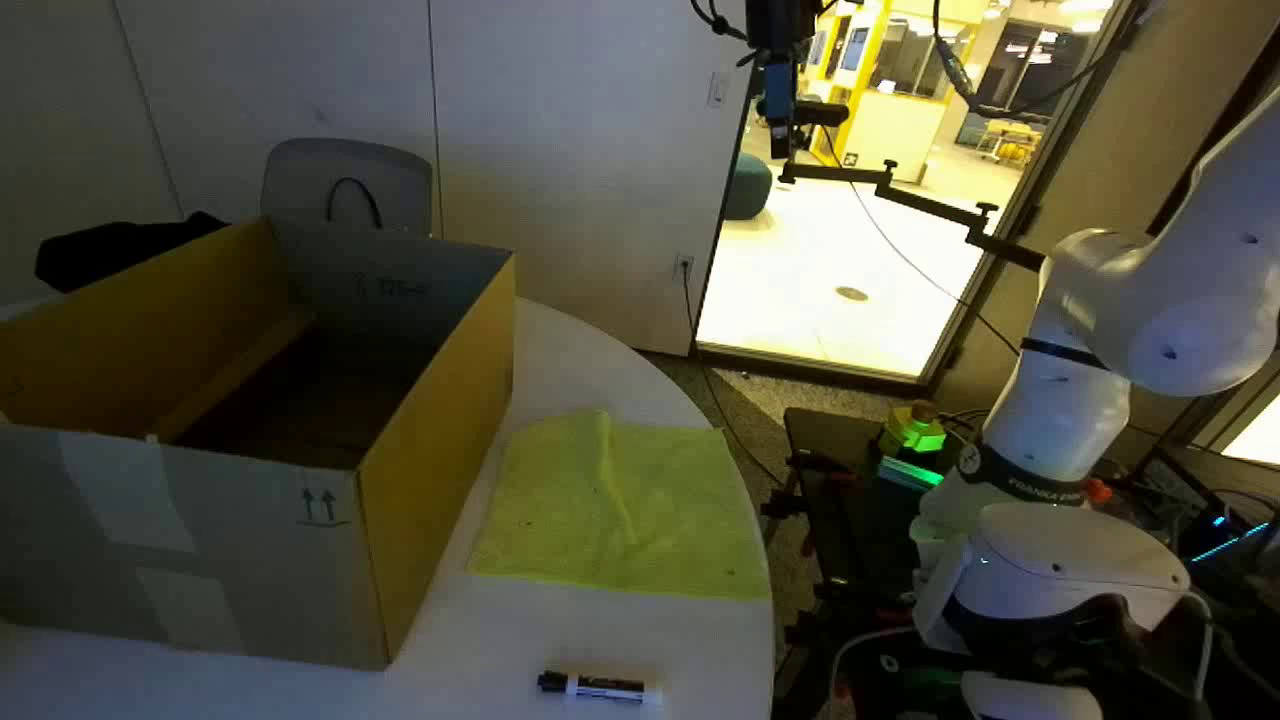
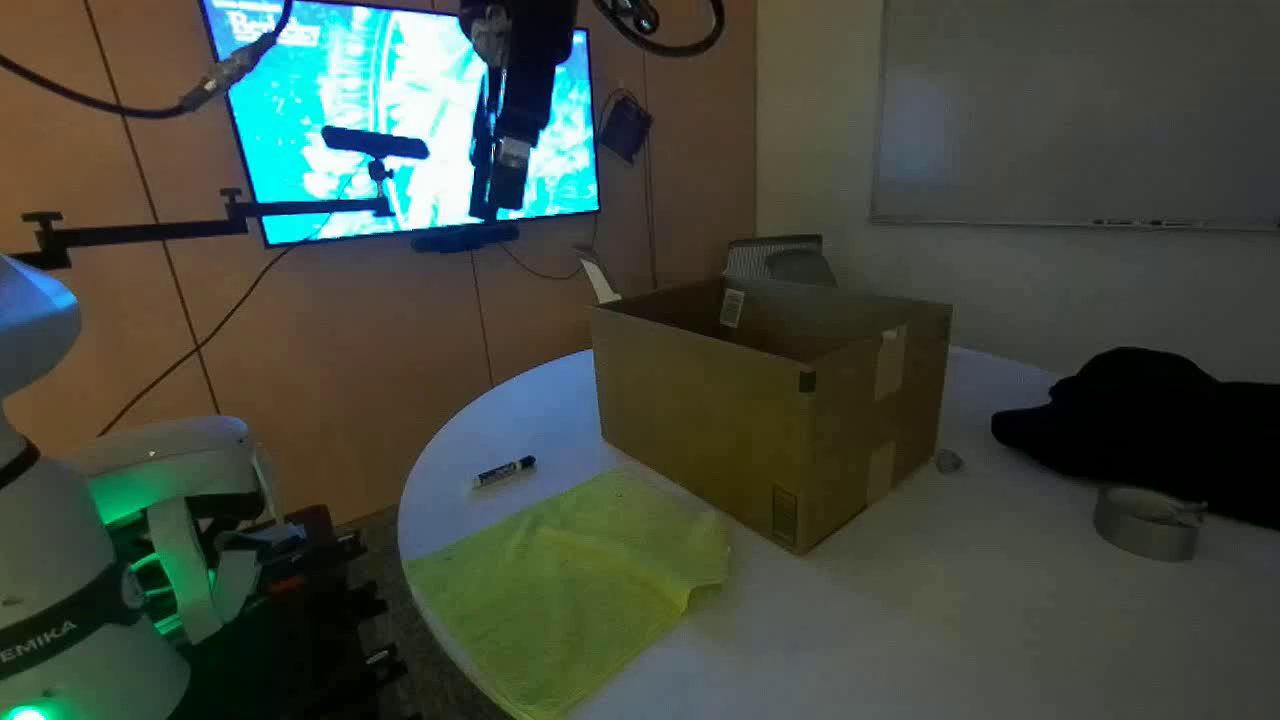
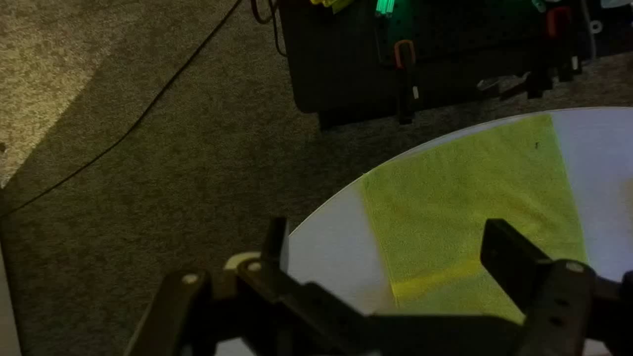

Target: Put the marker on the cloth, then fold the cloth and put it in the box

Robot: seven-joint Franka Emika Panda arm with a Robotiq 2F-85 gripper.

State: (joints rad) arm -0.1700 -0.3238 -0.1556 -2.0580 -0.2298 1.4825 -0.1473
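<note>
The marker [image 1: 598,687] lies on the white table beside the cloth, apart from it; it also shows in an exterior view [image 2: 504,471]. The yellow-green cloth [image 1: 660,520] lies spread flat with a wrinkle, close to the table's curved edge; it also shows in an exterior view [image 2: 560,600] and in the wrist view [image 3: 460,198]. The open cardboard box [image 1: 445,450] stands beside the cloth, also seen in an exterior view [image 2: 700,400]. My gripper [image 3: 383,240] is open and empty, high above the table in both exterior views [image 1: 782,135] [image 2: 500,185]. The marker is out of the wrist view.
A black fabric item [image 2: 1150,430] and a roll of tape [image 2: 1148,522] lie on the table [image 2: 960,620] beyond the box. A grey chair [image 1: 350,180] stands behind the box. The robot's dark base stand [image 3: 346,64] with clamps is near the table edge.
</note>
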